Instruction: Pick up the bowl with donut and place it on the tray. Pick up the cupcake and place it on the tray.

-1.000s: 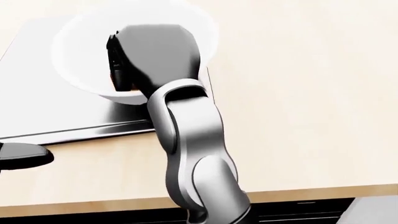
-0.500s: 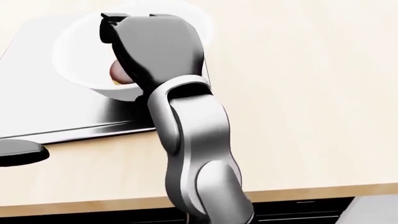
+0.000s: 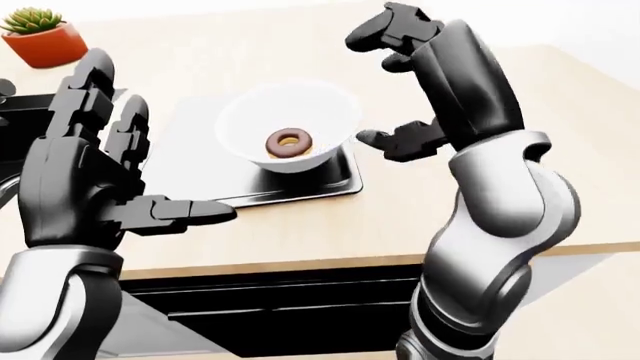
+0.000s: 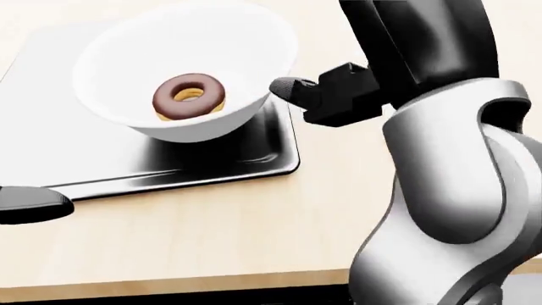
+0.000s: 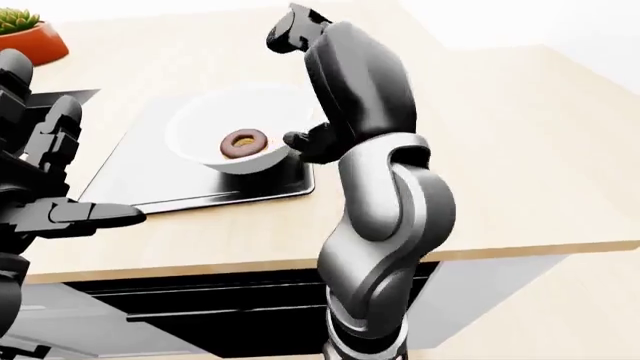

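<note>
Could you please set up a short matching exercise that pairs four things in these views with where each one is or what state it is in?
Things:
1. donut
2. bowl
3. right hand
4. potted plant

Places or states:
A. top left corner of the left-eye view
B. standing on the tray
C. lying inside the bowl
D. open, raised beside the bowl, holding nothing

Pairs: 1-C, 2-B, 3-D, 4-A

Head view looks steeply down, close on the bowl [image 4: 182,76]; eye views (wider) share it.

One bowl [image 4: 182,70], donut [image 4: 189,96], tray [image 4: 152,162], plant [image 3: 45,34].
</note>
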